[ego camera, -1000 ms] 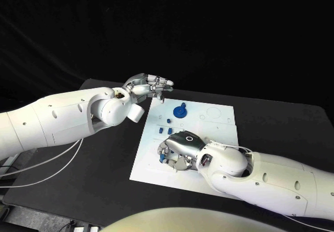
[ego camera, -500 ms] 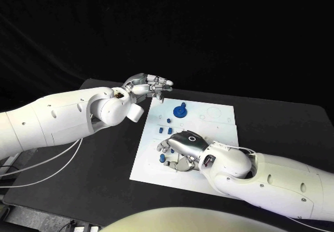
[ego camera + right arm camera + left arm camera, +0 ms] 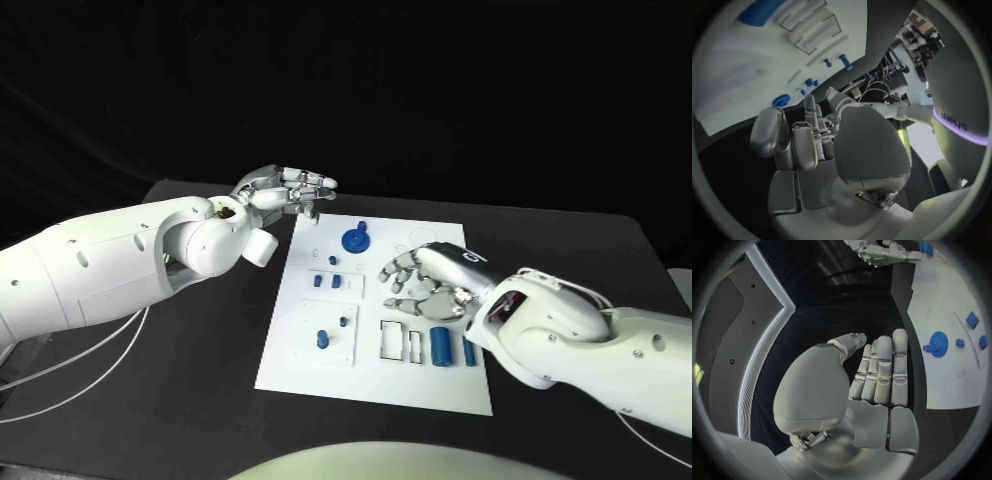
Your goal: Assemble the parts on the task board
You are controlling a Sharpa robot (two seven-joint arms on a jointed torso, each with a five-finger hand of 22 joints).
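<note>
From the head camera, the white board (image 3: 378, 375) lies in the middle of the black bench (image 3: 577, 250). The left hand (image 3: 284, 188) hangs over the bench just off the board's far corner, at about eleven o'clock from the board's centre; its fingers (image 3: 309, 182) are curled in loosely and nothing sits between them. The right hand (image 3: 433, 280) hovers over the board's right half, at roughly two o'clock from centre, fingers (image 3: 398, 267) spread and bent downward with nothing in them. Near the far edge of the board stands a round blue disc (image 3: 355, 240). Below it are a few small blue pegs (image 3: 335, 281), and toward eight o'clock another blue piece (image 3: 320, 340) stands in a slot. At about five o'clock two blue cylinders (image 3: 440, 346) lie side by side next to two rectangular outlines (image 3: 394, 340).

From the left wrist, the left hand (image 3: 861, 390) shows its fingers (image 3: 883, 367) straight and close together, the thumb alongside, holding nothing. Beyond them lies the board (image 3: 942, 350) with the disc (image 3: 937, 344) on it, and the right hand (image 3: 882, 251) hangs over its far part.

From the right wrist, the right hand (image 3: 826, 160) has its fingers (image 3: 773, 132) partly bent and apart, empty. The board (image 3: 748, 70) stretches behind them, carrying the pegs (image 3: 836, 62), the disc (image 3: 781, 100) and a cylinder (image 3: 761, 12).
</note>
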